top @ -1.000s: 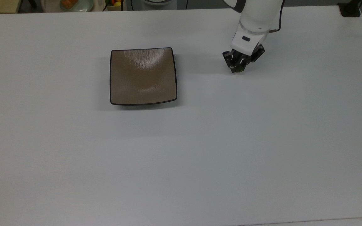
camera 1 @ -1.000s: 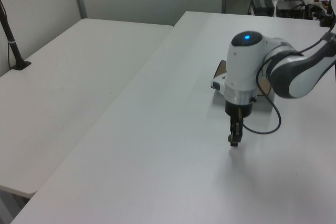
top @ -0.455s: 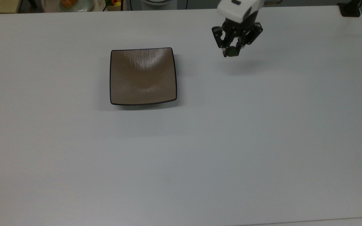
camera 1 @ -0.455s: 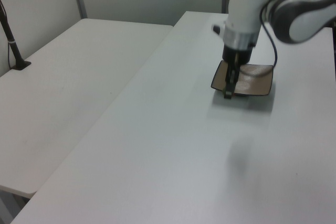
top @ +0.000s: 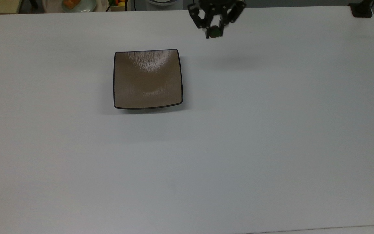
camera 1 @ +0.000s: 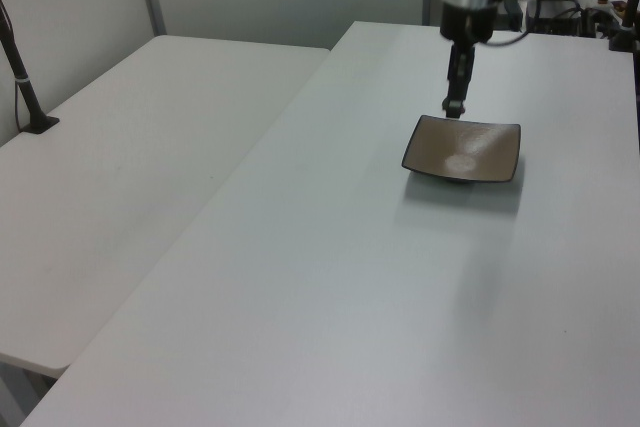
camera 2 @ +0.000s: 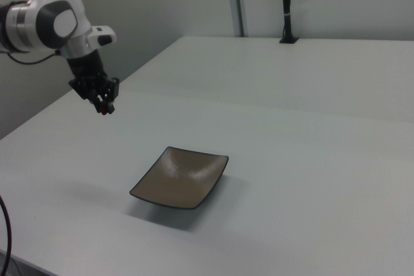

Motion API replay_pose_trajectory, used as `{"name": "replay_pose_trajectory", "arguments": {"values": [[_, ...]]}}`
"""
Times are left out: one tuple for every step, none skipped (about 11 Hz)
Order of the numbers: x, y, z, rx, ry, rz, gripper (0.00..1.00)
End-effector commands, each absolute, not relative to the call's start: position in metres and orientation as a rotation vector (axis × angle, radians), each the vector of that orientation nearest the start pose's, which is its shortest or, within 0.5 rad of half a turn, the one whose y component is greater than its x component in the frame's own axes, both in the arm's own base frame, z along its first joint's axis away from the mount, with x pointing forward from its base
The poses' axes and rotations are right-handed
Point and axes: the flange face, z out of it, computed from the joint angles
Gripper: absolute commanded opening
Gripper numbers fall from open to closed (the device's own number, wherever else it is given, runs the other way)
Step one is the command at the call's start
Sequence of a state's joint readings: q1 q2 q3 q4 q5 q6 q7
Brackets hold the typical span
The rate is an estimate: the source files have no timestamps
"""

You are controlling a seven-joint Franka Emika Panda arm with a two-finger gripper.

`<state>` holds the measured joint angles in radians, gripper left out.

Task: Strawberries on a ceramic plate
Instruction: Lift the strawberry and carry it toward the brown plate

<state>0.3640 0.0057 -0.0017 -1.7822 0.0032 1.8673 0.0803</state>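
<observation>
The ceramic plate (top: 148,79) is glossy tan-brown with a thin black rim and faint wrinkles. The table (top: 239,146) is plain pale grey. The black gripper (top: 215,33) holds a strawberry, apparently red with green.

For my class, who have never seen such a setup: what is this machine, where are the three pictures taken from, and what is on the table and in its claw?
It is a robot arm ending in a two-fingered claw. One camera looks straight down; the left view and right view look across the white table from opposite sides. On the table lies a square brown ceramic plate with nothing in it. The claw hangs in the air beside the plate, pinching a tiny red strawberry with a green cap.
</observation>
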Motion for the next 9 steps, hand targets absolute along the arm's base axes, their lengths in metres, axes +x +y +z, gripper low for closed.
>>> {"name": "replay_pose_trajectory", "arguments": {"values": [[0.541, 0.14, 0.577, -3.041, -0.453, -0.137, 0.19], [0.545, 0.117, 0.579, -3.042, -0.437, -0.147, 0.19], [0.549, 0.102, 0.58, -3.045, -0.427, -0.154, 0.19], [0.553, 0.082, 0.576, -3.049, -0.433, -0.146, 0.19], [0.556, 0.07, 0.572, -3.051, -0.44, -0.139, 0.19], [0.562, 0.055, 0.564, -3.057, -0.424, -0.122, 0.19], [0.567, 0.052, 0.553, -3.064, -0.444, -0.107, 0.19], [0.572, 0.049, 0.547, -3.072, -0.449, -0.126, 0.19], [0.577, 0.038, 0.538, -3.079, -0.434, -0.125, 0.19]]}}
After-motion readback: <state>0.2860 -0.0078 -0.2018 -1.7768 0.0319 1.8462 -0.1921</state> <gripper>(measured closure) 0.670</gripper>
